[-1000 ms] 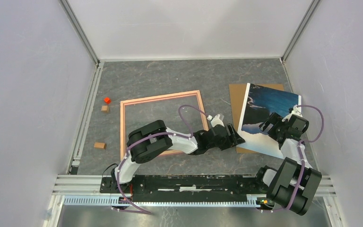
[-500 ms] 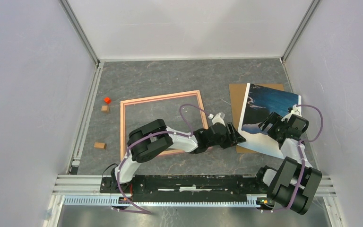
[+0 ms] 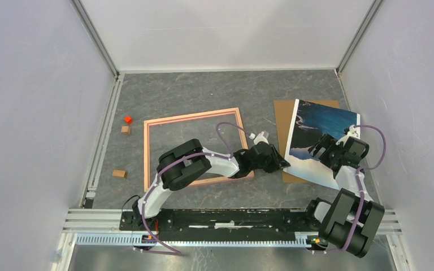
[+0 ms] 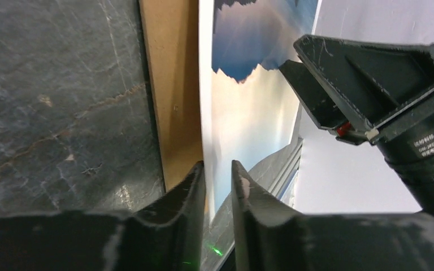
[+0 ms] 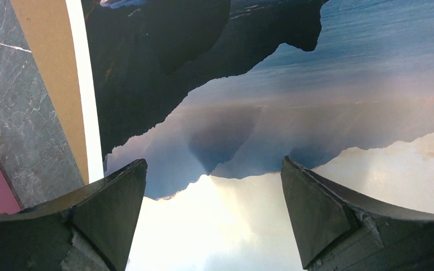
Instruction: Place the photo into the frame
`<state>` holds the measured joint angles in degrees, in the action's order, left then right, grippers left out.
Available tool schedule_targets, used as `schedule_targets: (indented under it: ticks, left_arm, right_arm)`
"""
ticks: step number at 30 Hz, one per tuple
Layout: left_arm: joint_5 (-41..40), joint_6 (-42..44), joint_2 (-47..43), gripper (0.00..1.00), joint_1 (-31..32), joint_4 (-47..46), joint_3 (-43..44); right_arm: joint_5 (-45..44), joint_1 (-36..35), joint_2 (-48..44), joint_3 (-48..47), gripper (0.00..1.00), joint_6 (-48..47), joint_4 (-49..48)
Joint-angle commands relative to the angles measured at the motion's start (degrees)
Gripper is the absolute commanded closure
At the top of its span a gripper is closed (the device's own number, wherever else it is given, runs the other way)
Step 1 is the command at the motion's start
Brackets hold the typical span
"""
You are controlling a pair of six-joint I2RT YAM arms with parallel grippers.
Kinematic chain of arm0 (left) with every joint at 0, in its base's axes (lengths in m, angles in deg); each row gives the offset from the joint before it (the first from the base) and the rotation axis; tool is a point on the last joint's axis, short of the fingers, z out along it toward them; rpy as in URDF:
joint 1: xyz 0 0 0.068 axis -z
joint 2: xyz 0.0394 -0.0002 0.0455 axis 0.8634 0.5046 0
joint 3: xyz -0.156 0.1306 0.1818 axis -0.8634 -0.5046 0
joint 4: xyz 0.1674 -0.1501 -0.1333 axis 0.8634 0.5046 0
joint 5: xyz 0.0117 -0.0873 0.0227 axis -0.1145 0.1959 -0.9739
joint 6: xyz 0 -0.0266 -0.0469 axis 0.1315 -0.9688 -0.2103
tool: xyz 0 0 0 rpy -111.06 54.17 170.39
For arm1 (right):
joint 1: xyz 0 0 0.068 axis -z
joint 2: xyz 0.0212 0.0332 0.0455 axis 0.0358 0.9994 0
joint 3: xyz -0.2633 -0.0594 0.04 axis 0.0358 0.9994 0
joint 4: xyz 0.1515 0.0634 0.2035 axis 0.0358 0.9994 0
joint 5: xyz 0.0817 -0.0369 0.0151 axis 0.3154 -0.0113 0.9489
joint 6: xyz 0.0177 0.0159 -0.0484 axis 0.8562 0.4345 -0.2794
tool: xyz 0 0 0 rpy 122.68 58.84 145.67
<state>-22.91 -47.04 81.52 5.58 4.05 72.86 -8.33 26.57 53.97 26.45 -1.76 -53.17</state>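
From above, the photo [image 3: 323, 119] lies mostly on the brown backing board [image 3: 280, 116], overhanging the board's right side. Its long axis runs from the near side to the far side, skewed a little from the board's edges. The dark blue water end points to the far wall and the pale sky end to the arm bases. The salmon frame [image 3: 192, 117] lies flat to the left of the board, apart from it. The left gripper [image 3: 283, 164] reaches the board's near left corner. The right gripper [image 3: 323, 148] hangs over the print, above the board's right part.

In the left wrist view, the photo's [image 4: 248, 113] white border runs straight down into the left gripper [image 4: 217, 167]. The jaws stand narrow on either side of that edge. Whether the pads actually press it I cannot tell. The board [image 4: 172, 84] shows just left of the border.

In the right wrist view, the right gripper [image 5: 213, 164] is spread wide above the photo [image 5: 316, 84], holding nothing. The board [image 5: 45, 68] shows as a strip at the print's left edge.
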Motion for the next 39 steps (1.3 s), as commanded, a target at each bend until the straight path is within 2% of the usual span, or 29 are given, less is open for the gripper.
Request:
schedule_targets:
  ticks: [1, 5, 7, 10, 15, 18, 21, 26, 28, 33, 39]
  left_arm:
    - [2.47, 0.9, -0.14, 0.76, -1.69, 5.21, 4.34]
    - [5.91, 5.8, -2.42, 0.92, -5.32, 10.36, 5.25]
    - [9.41, 7.73, -3.64, 0.98, -7.84, 12.69, 5.52]
    - [16.13, 10.59, -5.17, 0.98, -12.27, 17.03, 6.62]
    - [23.89, 13.03, -9.61, 0.98, -19.43, 20.93, 5.54]
    - [28.61, 15.5, -12.1, 0.98, -23.42, 24.86, 6.33]
    - [32.8, 17.02, -13.83, 0.98, -25.88, 27.45, 7.47]
    - [37.69, 16.82, -16.52, 0.98, -27.99, 26.77, 6.48]
    - [38.25, 16.68, -17.76, 0.98, -28.41, 26.58, 5.66]
    - [38.91, 17.34, -20.22, 0.98, -29.26, 27.73, 4.38]
    - [40.19, 17.96, -22.22, 0.98, -30.1, 28.25, 3.07]
  right_arm:
    - [0.78, 0.07, -1.98, 0.51, 0.06, -1.19, 0.56]
    - [-1.0, -1.83, -5.14, -0.98, 0.06, -2.26, 1.5]
    - [-3.88, -5.85, -7.37, -2.93, 0.05, -3.45, 2.92]
    - [-13.63, -18.12, -10.6, -8.01, 0.03, -4.85, 6.53]
    - [-25.61, -39.85, -10.8, -14.84, 0.03, -7.22, 12.21]
    - [-38.81, -57.24, -9.75, -16.94, 0.03, -11.33, 14.13]
    - [-52.11, -70.94, -9.27, -16.75, 0.03, -15.06, 13.71]
    - [-68.1, -87.73, -3.91, -15.27, 0.03, -22.82, 9.62]
    - [-74.66, -91.32, 0.47, -15.46, 0.02, -24.14, 8.83]
    - [-89.02, -92.34, 9.85, -17.49, 0.04, -20.19, 10.69]
    - [-89.0, -92.19, 8.89, -14.87, 0.05, -21.24, 6.5]
